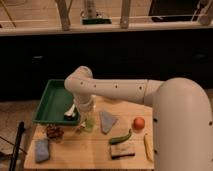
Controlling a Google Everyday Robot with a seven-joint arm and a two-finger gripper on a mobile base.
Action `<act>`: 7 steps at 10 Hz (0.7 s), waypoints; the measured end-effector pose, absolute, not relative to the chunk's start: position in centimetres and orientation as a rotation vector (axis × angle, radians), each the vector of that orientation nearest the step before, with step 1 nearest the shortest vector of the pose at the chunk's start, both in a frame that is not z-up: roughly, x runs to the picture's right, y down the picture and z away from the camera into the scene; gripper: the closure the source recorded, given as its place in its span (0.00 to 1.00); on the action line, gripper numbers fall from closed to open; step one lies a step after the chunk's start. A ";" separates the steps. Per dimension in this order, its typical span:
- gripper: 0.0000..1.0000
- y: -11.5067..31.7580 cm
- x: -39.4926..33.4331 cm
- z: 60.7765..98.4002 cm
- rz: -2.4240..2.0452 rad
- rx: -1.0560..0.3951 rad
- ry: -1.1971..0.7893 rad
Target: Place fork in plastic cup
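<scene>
**Progress.** The task is not yet done. The fork [70, 110] is outside the plastic cup [89, 122]. It shows as a slim white piece slanting down, dark end lowest, over the right edge of the green tray [51, 102]. The gripper [84, 108] hangs from the bent arm just right of the fork and directly above the cup. Its state cannot be told, nor whether it has hold of the fork. What is left, by my judgement: bring the fork over the cup mouth and let it drop in.

**Edges and room.** The cup stands near the table's [75, 152] back-left part, just beside the tray's corner. A grey cloth [106, 121] lies close on its right and a brown item [53, 131] near its left (a tight pocket). The orange fruit [138, 123] and cucumber [121, 137] sit well apart.
</scene>
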State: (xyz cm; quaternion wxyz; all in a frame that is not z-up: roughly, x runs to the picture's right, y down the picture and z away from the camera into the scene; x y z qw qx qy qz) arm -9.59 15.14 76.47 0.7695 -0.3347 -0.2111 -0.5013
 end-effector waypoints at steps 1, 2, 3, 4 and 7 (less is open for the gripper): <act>0.33 15.1 -9.6 76.5 -1.086 -0.728 -0.459; 0.23 15.0 -9.5 76.6 -1.085 -0.731 -0.460; 0.20 15.0 -9.6 76.6 -1.086 -0.734 -0.462; 0.20 15.0 -9.6 76.6 -1.087 -0.737 -0.466; 0.20 14.9 -9.5 76.8 -1.090 -0.745 -0.475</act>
